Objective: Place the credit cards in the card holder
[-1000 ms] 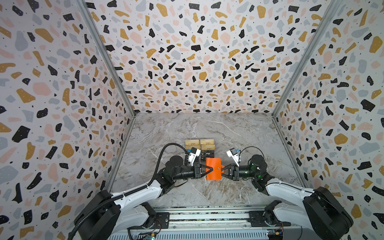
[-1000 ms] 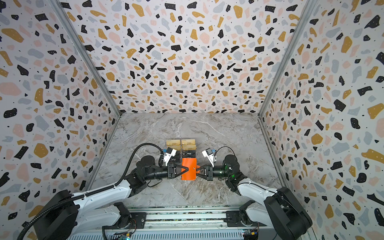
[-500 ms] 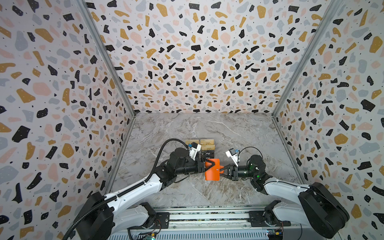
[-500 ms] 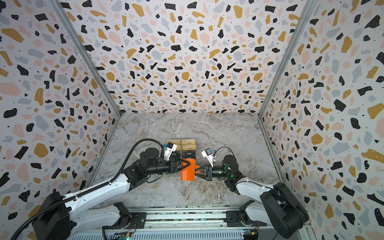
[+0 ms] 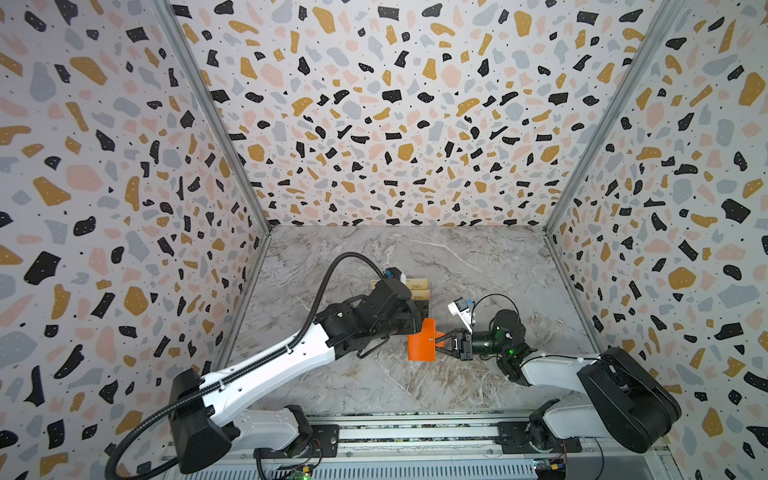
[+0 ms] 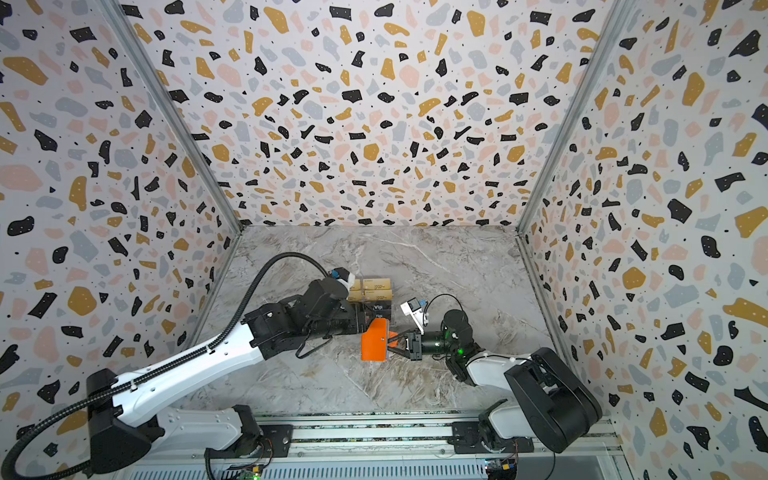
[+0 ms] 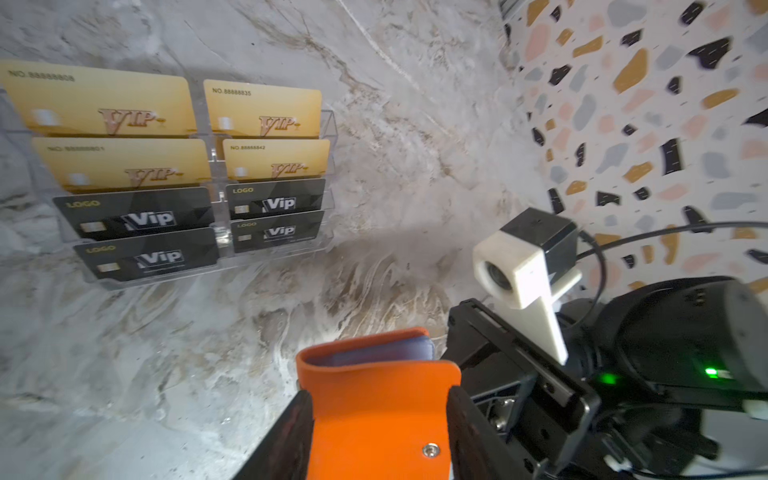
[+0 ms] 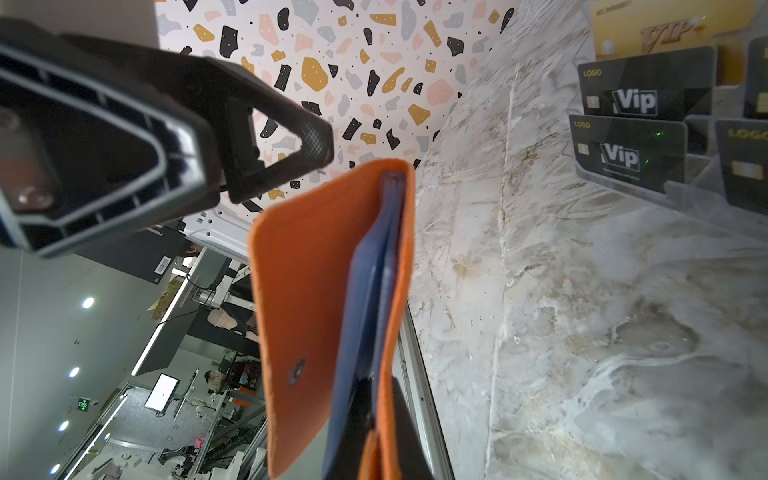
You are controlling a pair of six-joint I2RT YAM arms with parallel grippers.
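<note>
Left arm (image 5: 270,365) reaches from near-left to centre, wrist raised beside the clear acrylic tiered stand (image 7: 328,124). Right arm (image 5: 548,365) stays low, pointing left. A second ago both grippers pinched the orange leather-like card holder (image 5: 422,345); we now see the left gripper (image 7: 378,428) released, about half open, its fingers flanking the flap. Right gripper (image 5: 440,338) is clamped on the holder's right edge at mid marble tabletop (image 5: 457,266). Gold and black plastic credit cards (image 7: 274,203) sit in the stand.
</note>
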